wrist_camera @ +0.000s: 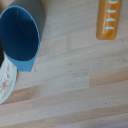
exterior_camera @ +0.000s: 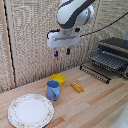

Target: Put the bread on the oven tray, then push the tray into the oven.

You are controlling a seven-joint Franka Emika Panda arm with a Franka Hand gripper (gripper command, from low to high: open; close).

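The clamp [exterior_camera: 61,52] hangs high above the pale wooden table [exterior_camera: 95,107], a white boxy body on a white-and-grey arm with two short dark-blue fingers [exterior_camera: 68,51] pointing down. The jaws stand apart with clear air between them and nothing held.

Below the jaws and a little toward the exterior view's right, the bread [exterior_camera: 76,87] lies flat on the wood: a small orange-yellow oblong with rounded ends. In the wrist view its surface [wrist_camera: 108,19] looks smooth and glossy, crossed by short pale ridges like score marks.

Almost straight under the jaws sits a round yellow bowl [exterior_camera: 58,78], and just in front of it stands a blue mug [exterior_camera: 52,90], upright, a smooth cylinder with a matte rim; the wrist view looks down into its dark blue hollow [wrist_camera: 19,35]. Nearer the viewer lies a round white plate [exterior_camera: 30,110] with a finely patterned rim.

Well off to the exterior view's right of the jaws, the oven [exterior_camera: 114,56] is a boxy dark grey shell with a metallic interior, its front open. The oven pan [exterior_camera: 96,71], a flat rectangle of thin parallel dark wire bars, juts out in front of it, apart from the bread.

The table shows long light planks with fine grain.
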